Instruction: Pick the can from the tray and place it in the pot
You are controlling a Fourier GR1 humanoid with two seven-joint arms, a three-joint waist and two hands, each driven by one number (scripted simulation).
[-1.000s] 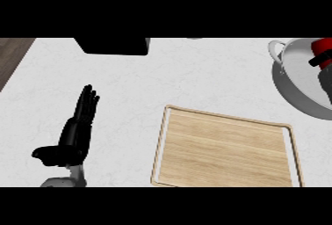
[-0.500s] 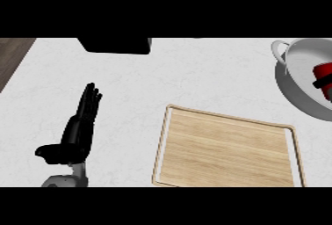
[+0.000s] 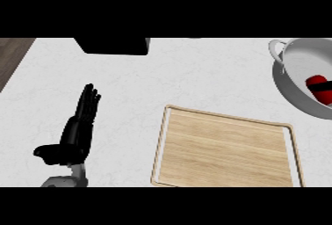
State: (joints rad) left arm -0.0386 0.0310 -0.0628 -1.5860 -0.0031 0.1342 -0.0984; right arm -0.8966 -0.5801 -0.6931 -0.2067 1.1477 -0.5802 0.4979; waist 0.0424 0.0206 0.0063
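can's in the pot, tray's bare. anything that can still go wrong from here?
1. The red can lies on its side inside the silver metal pot, so it may roll if the pot is bumped.
2. The pot runs off the view's right edge and only a finger of the right hand shows, still over the can; its withdrawal will be hard to check.
3. The open black left hand rests clear of the wooden tray: little risk.

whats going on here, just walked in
A can is still being handled at this moment. A red can lies inside the metal pot at the right edge of the view, so the placing looks nearly done. The wooden tray on the white counter has nothing on it. The robot's left hand rests open on the left, fingers straight. The right hand is mostly out of view, with a black finger over the can.
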